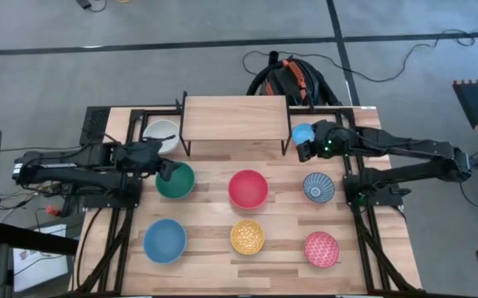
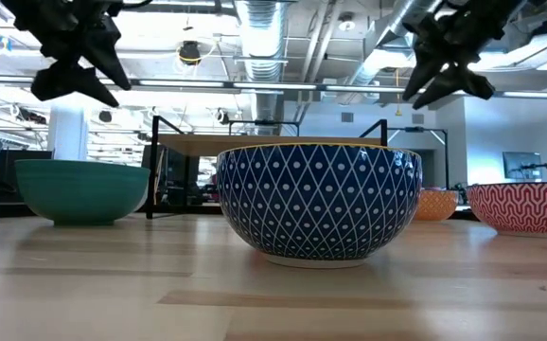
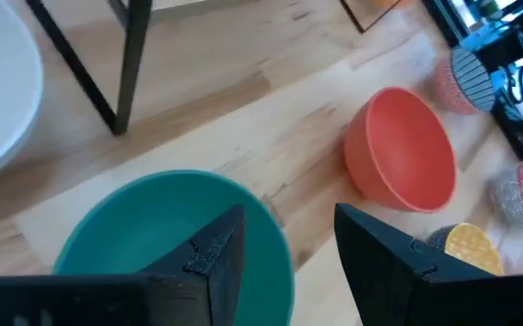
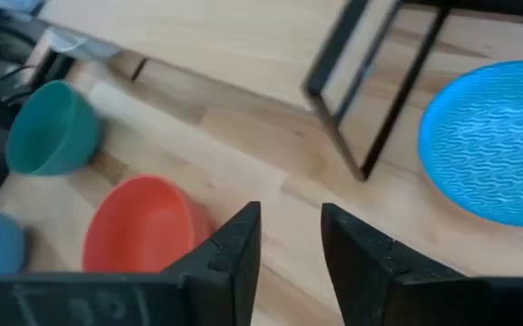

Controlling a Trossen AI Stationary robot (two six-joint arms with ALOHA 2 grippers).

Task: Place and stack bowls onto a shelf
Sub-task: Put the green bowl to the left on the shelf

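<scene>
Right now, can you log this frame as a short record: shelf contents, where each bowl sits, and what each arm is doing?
shelf: top bare, no bowl on it
white bowl: table, left of shelf
light blue bowl: table, right of shelf
green bowl: middle row, left
red bowl: middle row, centre
blue-patterned bowl: middle row, right
front row: blue bowl, yellow-patterned bowl, pink-patterned bowl
left gripper: over green bowl's rim, jaws open, empty
right gripper: beside light blue bowl, jaws empty
</scene>
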